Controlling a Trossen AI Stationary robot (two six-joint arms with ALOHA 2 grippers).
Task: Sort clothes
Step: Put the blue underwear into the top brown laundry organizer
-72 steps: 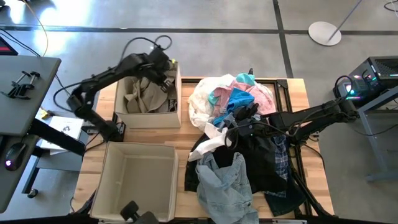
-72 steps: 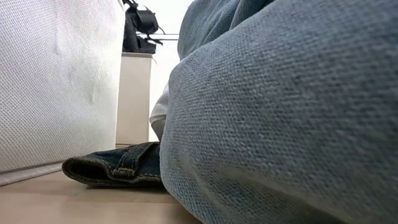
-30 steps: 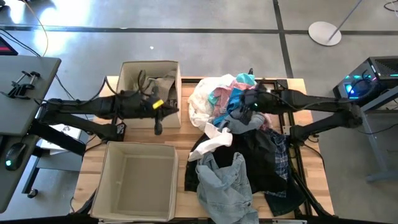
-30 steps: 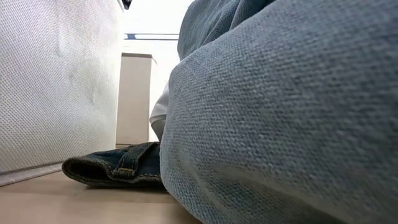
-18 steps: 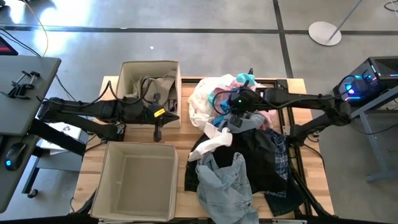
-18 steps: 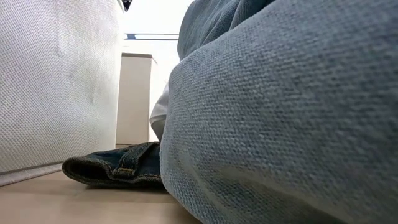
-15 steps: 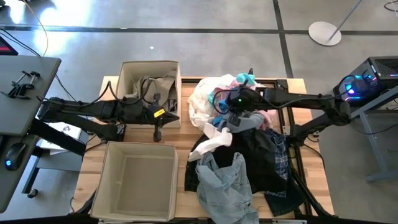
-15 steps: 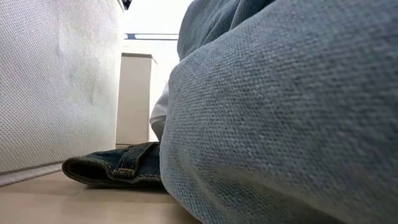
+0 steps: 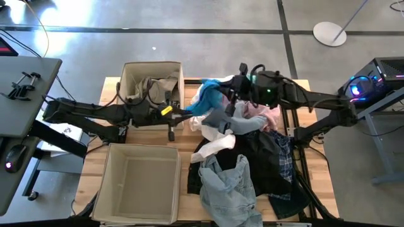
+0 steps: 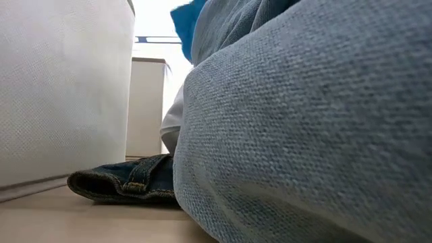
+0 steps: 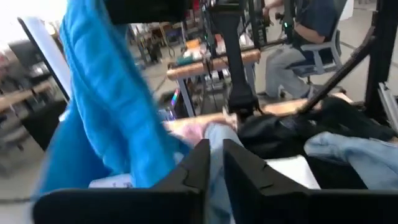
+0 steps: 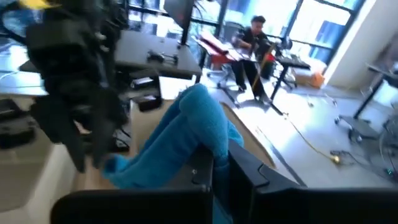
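The clothes lie in a heap [image 9: 252, 157] on the table's right half: white, pink, black, plaid and pale denim [image 9: 227, 189]. A turquoise garment [image 9: 207, 99] is raised above the heap's far left part, and my right gripper [image 9: 230, 99] is shut on it. The garment also shows in the low view [image 10: 182, 23] and in the left wrist view [image 11: 106, 106]. My left gripper [image 9: 184, 115] reaches level from the left, close in front of the turquoise garment. Its fingers [image 11: 214, 165] stand a narrow gap apart with nothing between them. My right gripper pinches a bunched fold of the turquoise garment [image 12: 205, 146] between its two fingers, which come about level from the table's right side. The cloth spills out ahead of the fingers and hangs slack below them [image 12: 143, 158]. I cannot tell whether its lower end is clear of the heap.
Two beige fabric bins stand on the table's left half. The far one [image 9: 129, 72] holds beige cloth, and the near one is [image 9: 107, 189]. In the low view, pale denim [image 10: 304, 135] fills the front and a dark denim piece [image 10: 128, 182] lies on the tabletop.
My right gripper has risen from the heap and tipped up toward level, drawing the turquoise garment up and toward the table's left. Most of the rest of the heap has stayed put. My left gripper has moved toward the table's right, closer to the raised garment.
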